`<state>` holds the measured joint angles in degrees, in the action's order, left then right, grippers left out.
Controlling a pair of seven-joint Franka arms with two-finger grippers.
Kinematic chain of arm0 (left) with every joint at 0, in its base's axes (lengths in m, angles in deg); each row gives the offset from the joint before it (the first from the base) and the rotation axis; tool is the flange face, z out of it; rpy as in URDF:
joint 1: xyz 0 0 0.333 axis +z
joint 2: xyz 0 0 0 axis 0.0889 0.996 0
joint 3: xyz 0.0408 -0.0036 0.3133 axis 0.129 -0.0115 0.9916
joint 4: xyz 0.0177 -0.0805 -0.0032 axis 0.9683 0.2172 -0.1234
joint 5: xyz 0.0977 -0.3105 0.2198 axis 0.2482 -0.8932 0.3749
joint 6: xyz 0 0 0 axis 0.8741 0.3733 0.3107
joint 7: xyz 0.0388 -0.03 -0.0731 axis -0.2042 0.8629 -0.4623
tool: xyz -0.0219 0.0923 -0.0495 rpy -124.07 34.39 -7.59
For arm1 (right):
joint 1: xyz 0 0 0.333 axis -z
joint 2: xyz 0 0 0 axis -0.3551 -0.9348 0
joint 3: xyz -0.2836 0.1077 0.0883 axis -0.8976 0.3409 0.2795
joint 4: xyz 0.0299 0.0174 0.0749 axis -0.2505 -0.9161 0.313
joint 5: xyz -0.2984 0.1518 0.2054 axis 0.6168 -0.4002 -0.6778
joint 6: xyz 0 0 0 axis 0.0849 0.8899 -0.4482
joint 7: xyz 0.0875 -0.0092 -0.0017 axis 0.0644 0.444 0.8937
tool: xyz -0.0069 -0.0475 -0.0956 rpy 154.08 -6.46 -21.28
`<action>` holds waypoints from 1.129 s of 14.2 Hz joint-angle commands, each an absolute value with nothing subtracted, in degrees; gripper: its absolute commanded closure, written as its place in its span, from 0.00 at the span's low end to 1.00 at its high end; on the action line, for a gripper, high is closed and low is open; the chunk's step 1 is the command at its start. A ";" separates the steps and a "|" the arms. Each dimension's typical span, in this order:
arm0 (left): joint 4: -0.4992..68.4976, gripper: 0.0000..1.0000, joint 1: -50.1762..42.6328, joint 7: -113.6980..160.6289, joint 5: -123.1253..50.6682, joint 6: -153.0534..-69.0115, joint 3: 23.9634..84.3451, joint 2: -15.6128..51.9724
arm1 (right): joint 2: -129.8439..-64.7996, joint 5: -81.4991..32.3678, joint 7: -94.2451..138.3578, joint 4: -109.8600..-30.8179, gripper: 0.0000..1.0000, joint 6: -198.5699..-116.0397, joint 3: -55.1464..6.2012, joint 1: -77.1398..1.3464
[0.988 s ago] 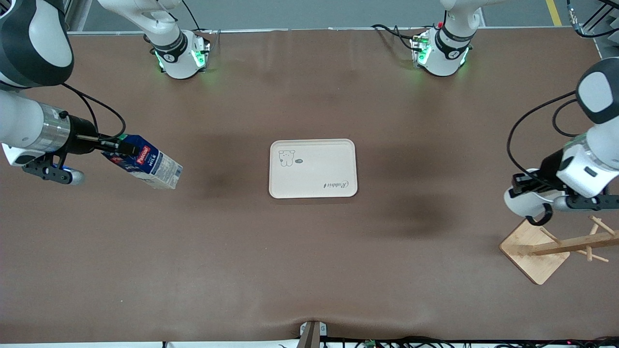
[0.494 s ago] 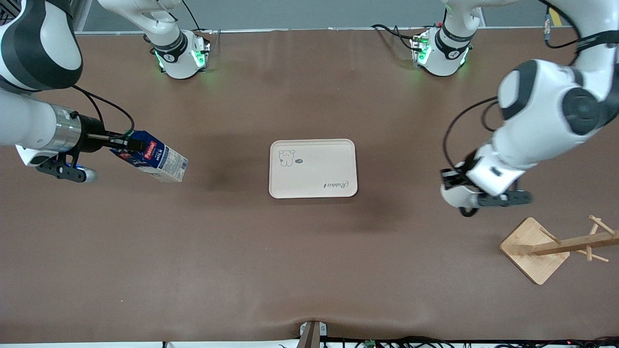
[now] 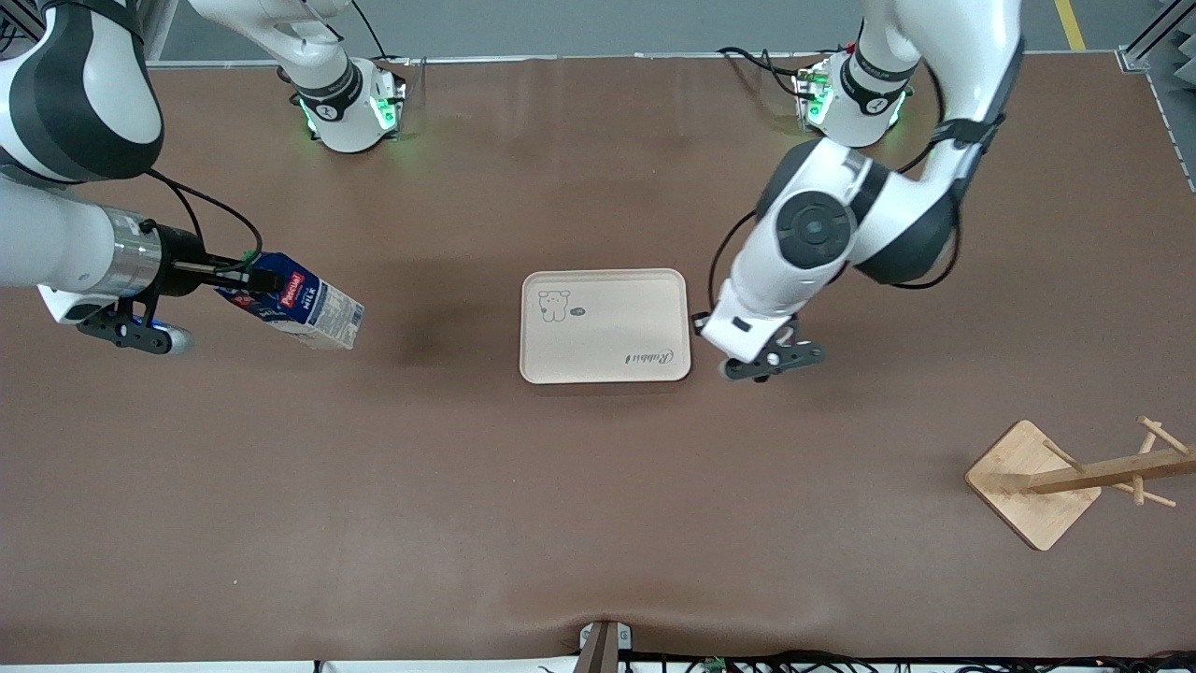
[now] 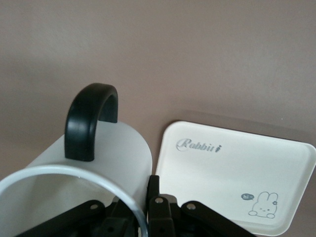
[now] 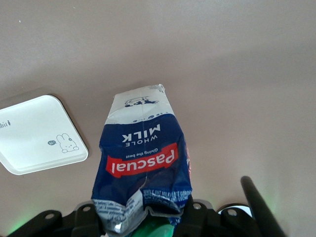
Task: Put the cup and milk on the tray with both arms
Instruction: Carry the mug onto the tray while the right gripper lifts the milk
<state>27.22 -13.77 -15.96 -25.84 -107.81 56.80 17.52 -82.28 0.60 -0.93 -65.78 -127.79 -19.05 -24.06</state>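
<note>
You have 0 of 2 items down: the cream rectangular tray (image 3: 605,325) lies bare mid-table (image 3: 598,523). Your right tool (image 3: 245,279), over the table toward the right arm's end, clamps the dark blue milk carton (image 3: 301,310); your left tool (image 3: 738,353), just beside the tray, grips the white black-handled cup (image 4: 106,153)

brown cloth-covered bench (image 3: 598,505) is lying flat | wooden mug rack with square base and pegged post (image 3: 1074,481) is standing on bench, toward the left arm's end, near the front camera edge
</note>
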 commanded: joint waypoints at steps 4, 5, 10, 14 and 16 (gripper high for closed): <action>24.99 1.00 -19.84 -26.13 -24.77 -112.07 57.10 23.84 | -81.86 -0.29 -0.64 -66.76 1.00 -127.20 -19.02 -23.87; 24.90 1.00 -20.64 -28.59 -24.78 -113.39 57.10 24.80 | -81.77 -0.29 -1.16 -66.85 1.00 -127.20 -19.02 -24.22; 24.99 1.00 -23.72 -35.28 -24.60 -118.41 57.10 29.55 | -80.89 -0.29 -1.70 -69.75 1.00 -127.99 -18.94 -25.72; 25.25 1.00 -24.34 -37.49 -24.42 -121.75 57.10 31.93 | -80.89 -0.29 -10.04 -70.19 1.00 -127.99 -18.85 -29.84; 25.60 1.00 -24.34 -38.20 -24.42 -121.75 57.10 32.28 | -80.98 -0.29 -10.57 -70.19 1.00 -128.78 -18.85 -31.51</action>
